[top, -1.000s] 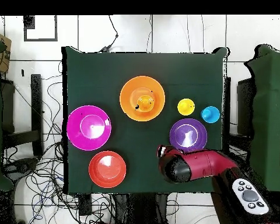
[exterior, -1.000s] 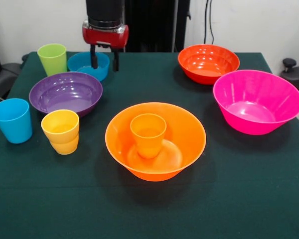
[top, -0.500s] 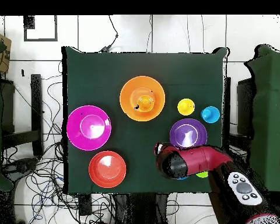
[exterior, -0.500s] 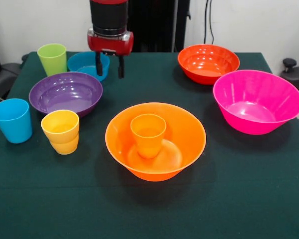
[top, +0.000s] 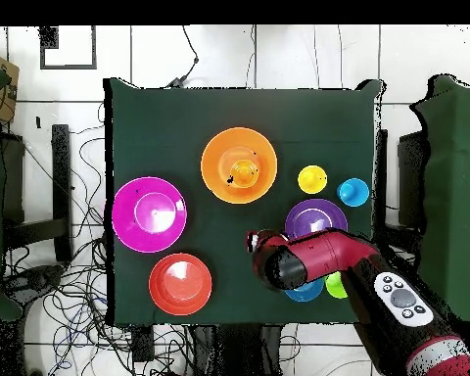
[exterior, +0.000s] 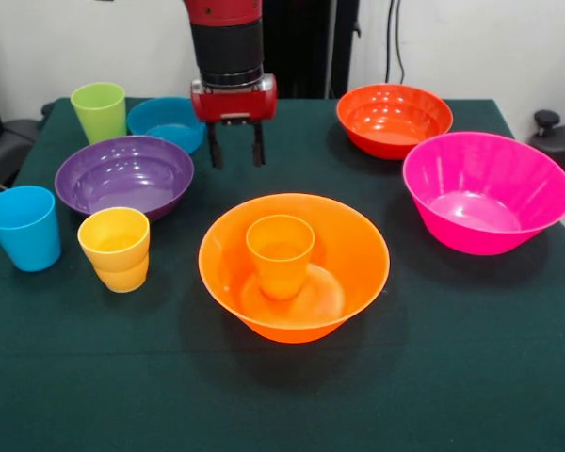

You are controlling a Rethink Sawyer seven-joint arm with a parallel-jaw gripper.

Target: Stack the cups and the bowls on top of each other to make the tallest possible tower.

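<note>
A wide orange bowl (exterior: 350, 252) (top: 219, 157) stands mid-table with a small orange cup (exterior: 280, 252) (top: 244, 174) upright inside it. My gripper (exterior: 235, 147) (top: 254, 240) hangs open and empty above the cloth, behind that bowl and just right of the purple bowl (exterior: 124, 174) (top: 315, 217) in the front view. Behind the purple bowl sit a small blue bowl (exterior: 165, 121) (top: 305, 292) and a lime green cup (exterior: 99, 110) (top: 335, 287). A blue cup (exterior: 24, 226) (top: 352, 192) and a yellow cup (exterior: 115, 249) (top: 312, 179) stand in front of it.
In the front view a red-orange bowl (exterior: 394, 118) (top: 180, 283) sits at the back right and a wide pink bowl (exterior: 485, 191) (top: 149, 213) at the right. Both are empty. The arm (top: 327, 259) covers part of the small blue bowl from overhead.
The gripper has moved from over the small blue bowl rightward in the front view and toward the table's middle, staying open. No cup or bowl has moved.
</note>
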